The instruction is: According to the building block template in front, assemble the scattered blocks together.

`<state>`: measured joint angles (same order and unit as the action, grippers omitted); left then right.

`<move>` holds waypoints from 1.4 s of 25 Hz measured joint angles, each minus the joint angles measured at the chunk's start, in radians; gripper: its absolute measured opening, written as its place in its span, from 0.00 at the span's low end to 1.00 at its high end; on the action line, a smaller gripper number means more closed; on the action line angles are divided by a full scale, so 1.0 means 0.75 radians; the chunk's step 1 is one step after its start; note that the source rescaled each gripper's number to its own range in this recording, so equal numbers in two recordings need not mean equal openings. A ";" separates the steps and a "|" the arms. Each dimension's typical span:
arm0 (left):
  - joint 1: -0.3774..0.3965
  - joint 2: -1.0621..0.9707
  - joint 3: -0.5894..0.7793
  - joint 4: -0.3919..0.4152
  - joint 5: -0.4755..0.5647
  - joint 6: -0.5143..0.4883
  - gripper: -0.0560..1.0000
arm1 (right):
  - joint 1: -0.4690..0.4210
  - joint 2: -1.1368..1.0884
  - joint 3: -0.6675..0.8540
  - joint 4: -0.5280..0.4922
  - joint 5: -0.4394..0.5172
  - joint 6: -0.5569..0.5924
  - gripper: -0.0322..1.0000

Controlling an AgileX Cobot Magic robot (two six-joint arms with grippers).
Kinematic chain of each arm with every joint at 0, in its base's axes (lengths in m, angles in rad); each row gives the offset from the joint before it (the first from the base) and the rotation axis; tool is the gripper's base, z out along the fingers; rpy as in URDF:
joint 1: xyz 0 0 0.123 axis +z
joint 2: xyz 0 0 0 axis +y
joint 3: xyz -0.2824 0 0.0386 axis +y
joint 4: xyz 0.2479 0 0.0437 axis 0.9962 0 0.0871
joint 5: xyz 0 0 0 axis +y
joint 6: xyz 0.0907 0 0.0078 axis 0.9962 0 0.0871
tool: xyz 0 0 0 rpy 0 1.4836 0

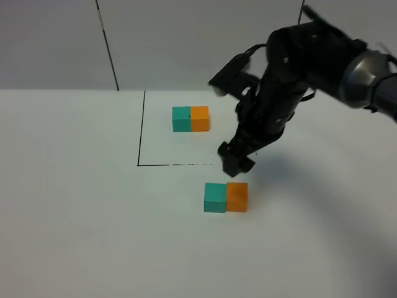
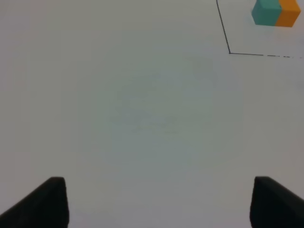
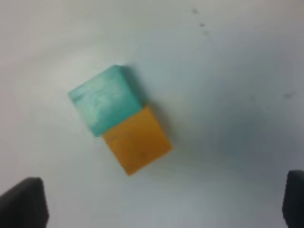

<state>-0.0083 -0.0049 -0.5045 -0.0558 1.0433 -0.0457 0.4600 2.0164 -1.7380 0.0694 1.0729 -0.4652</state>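
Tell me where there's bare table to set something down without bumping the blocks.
The widest free patch is the table left of the outline and the teal cube. Also bare: the front strip below the teal and orange cube. Crowded: between the template and the cubes, where the open right gripper hovers.

Right wrist view is blurred: teal cube (image 3: 105, 99) and orange cube (image 3: 137, 140) have soft edges. Each wrist view's edge crops its tool fingertips (image 2: 40, 204), showing only dark corners.
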 joint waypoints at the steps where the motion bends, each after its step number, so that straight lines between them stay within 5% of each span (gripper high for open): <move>1: 0.000 0.000 0.000 0.000 0.000 0.000 0.66 | -0.045 -0.033 0.019 0.000 -0.019 0.076 1.00; 6: 0.000 0.000 0.000 0.000 0.000 0.000 0.66 | -0.284 -0.260 0.225 -0.020 -0.185 0.391 1.00; 18: 0.000 0.000 0.000 0.000 0.000 0.000 0.66 | -0.731 -1.125 1.032 -0.067 -0.291 0.575 1.00; 27: 0.000 0.000 0.000 0.000 0.000 0.000 0.66 | -0.792 -1.838 1.501 -0.080 -0.193 0.632 1.00; 35: 0.000 0.000 0.000 0.000 0.000 0.000 0.66 | -0.792 -2.337 1.603 -0.107 0.003 0.620 1.00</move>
<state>-0.0083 -0.0049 -0.5045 -0.0558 1.0433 -0.0457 -0.1344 0.2637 -0.5355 -0.0111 1.0754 0.0000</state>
